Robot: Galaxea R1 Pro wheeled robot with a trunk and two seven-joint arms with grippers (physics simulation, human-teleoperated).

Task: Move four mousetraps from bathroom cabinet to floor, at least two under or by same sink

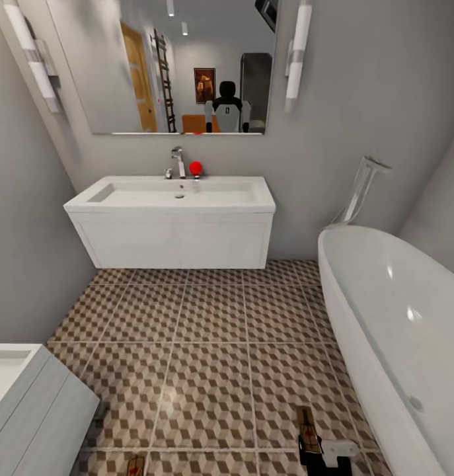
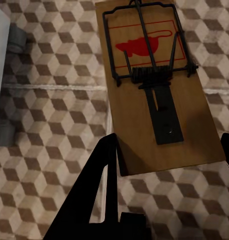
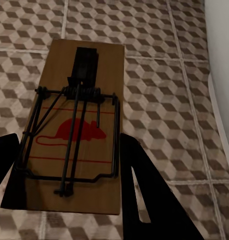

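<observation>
Left gripper (image 2: 167, 175) fingers astride near end of mousetrap (image 2: 154, 85), apparently clamped on board, held above cube-pattern bathroom floor (image 2: 49, 125). Right gripper (image 3: 69, 175) clenched on second mousetrap (image 3: 77, 130), fingers at both long edges, bathtub (image 3: 222, 60) beside. Head view: both traps low over tiles, left one (image 1: 135, 465), right one (image 1: 309, 433); wall-hung sink (image 1: 174, 218) well ahead, mirror (image 1: 180, 66) above
</observation>
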